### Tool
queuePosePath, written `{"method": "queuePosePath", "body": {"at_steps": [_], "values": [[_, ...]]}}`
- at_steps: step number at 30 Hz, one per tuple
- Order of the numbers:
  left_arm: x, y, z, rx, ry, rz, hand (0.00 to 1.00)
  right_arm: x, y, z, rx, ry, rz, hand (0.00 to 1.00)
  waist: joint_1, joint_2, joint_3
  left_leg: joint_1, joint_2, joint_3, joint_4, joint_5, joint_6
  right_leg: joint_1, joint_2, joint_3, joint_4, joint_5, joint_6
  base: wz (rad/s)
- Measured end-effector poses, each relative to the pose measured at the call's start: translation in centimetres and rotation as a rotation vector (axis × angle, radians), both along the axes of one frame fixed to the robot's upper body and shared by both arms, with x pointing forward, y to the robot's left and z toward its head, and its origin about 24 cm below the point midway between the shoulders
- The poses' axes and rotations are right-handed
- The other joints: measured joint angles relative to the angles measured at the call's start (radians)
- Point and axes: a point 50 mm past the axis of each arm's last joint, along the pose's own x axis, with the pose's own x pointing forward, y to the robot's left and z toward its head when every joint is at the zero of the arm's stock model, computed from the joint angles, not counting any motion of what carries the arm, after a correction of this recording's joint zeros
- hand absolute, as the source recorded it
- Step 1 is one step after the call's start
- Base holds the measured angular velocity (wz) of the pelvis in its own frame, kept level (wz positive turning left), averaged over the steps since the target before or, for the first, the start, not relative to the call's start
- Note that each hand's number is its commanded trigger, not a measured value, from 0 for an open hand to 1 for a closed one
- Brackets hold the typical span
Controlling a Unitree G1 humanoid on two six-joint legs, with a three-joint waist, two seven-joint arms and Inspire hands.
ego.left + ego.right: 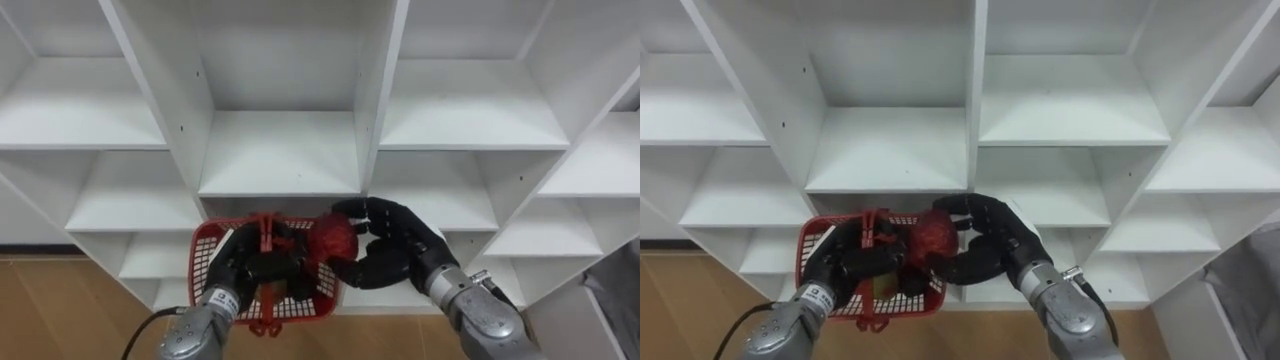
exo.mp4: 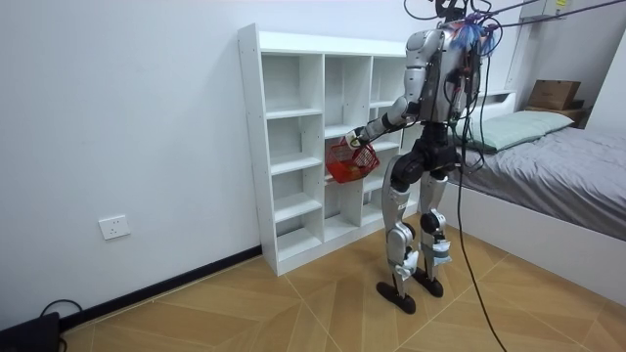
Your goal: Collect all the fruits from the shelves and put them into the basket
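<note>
1. Before the white closet [image 1: 280,150], the left robot hand [image 1: 236,268] is curled round the handle of a red basket [image 1: 300,306].
2. A red fruit [image 1: 332,240] hangs over the basket's right side (not inside).
3. The right robot hand [image 1: 400,245] grips that fruit.

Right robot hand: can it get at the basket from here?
Probably yes. The right robot hand, curled round a red fruit, is at the basket's rim; the left robot hand holds the basket up; nothing lies between.
</note>
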Motion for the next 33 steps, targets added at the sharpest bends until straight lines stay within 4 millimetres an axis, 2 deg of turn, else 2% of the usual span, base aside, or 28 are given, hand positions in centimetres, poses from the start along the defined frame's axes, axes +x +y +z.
{"method": "queuePosePath", "body": {"at_steps": [8,16,20,24,33], "values": [[-0.01,0.03,-0.02,0.002,0.002,-0.001,1.0,0.0,0.06,-0.01,-0.006,-0.002,0.004,1.0,-0.001,-0.013,-0.0085,0.001,0.0,0.0,0.002,0.0,0.0,0.002,-0.005,0.002,0.001,0.001,0.0,0.0],[-0.11,0.02,-0.14,0.006,0.013,0.001,1.0,-0.02,0.07,-0.06,-0.037,-0.005,0.017,1.0,-0.002,-0.013,-0.0074,0.001,0.001,0.0,0.002,0.0,0.0,0.002,-0.005,0.001,0.0,0.004,0.0,0.0],[-0.18,0.02,-0.19,0.008,0.017,0.005,1.0,-0.03,0.37,-0.1,-0.047,-0.006,0.023,1.0,-0.007,-0.014,-0.003,-0.009,0.0,-0.007,0.002,0.0,0.0,-0.003,-0.005,-0.003,-0.003,0.003,0.0,0.02],[-0.21,0.1,-0.22,0.011,0.019,0.01,1.0,-0.04,0.55,-0.12,-0.059,-0.01,0.03,1.0,-0.006,-0.014,-0.0028,-0.015,-0.002,-0.008,0.002,0.0,0.0,-0.011,-0.004,-0.003,-0.005,0.003,0.001,0.0],[0.07,-0.18,-0.02,0.003,0.009,0.009,1.0,-0.77,0.96,-0.95,-0.227,-0.022,0.115,1.0,0.0,-0.017,-0.0004,-0.016,0.001,-0.001,-0.001,0.0,0.0,-0.015,-0.005,0.0,-0.005,0.004,0.001,-0.01]]}}
